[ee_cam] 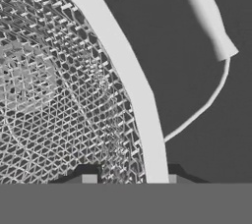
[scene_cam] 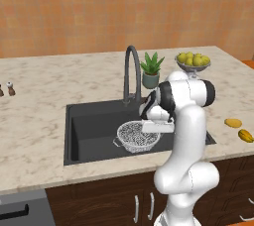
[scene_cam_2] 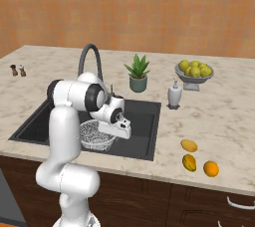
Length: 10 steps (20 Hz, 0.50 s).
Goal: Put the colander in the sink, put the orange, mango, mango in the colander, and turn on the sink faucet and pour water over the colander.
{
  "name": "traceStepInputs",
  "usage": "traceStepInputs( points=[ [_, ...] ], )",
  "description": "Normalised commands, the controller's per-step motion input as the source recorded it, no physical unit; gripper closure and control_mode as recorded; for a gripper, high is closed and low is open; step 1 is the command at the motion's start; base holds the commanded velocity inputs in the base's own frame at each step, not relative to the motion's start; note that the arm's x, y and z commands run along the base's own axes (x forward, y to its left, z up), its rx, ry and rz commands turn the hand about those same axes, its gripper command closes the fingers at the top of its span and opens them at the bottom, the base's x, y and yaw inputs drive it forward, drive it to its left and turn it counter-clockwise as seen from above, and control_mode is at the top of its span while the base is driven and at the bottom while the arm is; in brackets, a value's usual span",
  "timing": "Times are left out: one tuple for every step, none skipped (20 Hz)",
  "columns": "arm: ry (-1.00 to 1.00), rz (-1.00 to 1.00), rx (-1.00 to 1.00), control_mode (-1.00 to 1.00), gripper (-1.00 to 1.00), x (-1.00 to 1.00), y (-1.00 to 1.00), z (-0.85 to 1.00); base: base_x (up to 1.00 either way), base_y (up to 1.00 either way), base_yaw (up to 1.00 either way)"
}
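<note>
The white arm rises from the base, bends at the elbow and reaches forward and down over the sink (scene_cam: pixel 79 121), its hand tilted toward the basin. The gripper (ee_cam: pixel 129 176) sits at the near right rim of the colander (scene_cam: pixel 134 135) — in the hand view the thin white rim runs straight down between the two finger tips, so the jaws are open around the colander's rim. The colander rests inside the sink, in front of the sink faucet (scene_cam: pixel 131 71). Right of the sink on the bench (scene_cam_2: pixel 219 116) lie two mangos (scene_cam_2: pixel 189 145) and, nearest the edge, the orange (scene_cam_2: pixel 211 169) — all well apart from the colander.
</note>
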Motion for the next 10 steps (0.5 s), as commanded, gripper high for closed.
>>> traceStepInputs(
  points=[
    [0.0,-0.03,-0.04,-1.0,1.0,0.0,0.0,-0.07,0.0,0.0,0.0],
    [0.0,-0.03,-0.02,-1.0,1.0,0.0,0.0,-0.01,0.0,0.0,0.0],
    [0.0,-0.03,0.0,-1.0,1.0,0.0,0.0,0.0,0.0,0.0,0.0],
    [0.0,-0.01,0.0,-1.0,1.0,0.0,0.0,0.0,0.0,0.0,0.0],
    [-0.01,-0.02,0.0,-1.0,1.0,0.0,0.0,0.0,0.0,0.0,0.0],
    [0.0,-0.03,0.0,-1.0,1.0,-0.01,0.01,0.0,0.0,0.0,0.0],
    [0.0,-0.05,0.0,-1.0,-1.0,-0.08,0.05,0.0,0.0,0.0,0.0],
    [0.0,-0.06,0.0,-1.0,-1.0,-0.06,0.05,0.0,0.0,0.0,0.0],
    [0.0,-0.08,0.0,-1.0,-1.0,-0.05,0.05,0.0,0.0,0.0,0.0],
    [0.0,-0.1,0.0,-1.0,-1.0,-0.06,0.03,0.0,0.0,0.0,0.0]
  ],
)
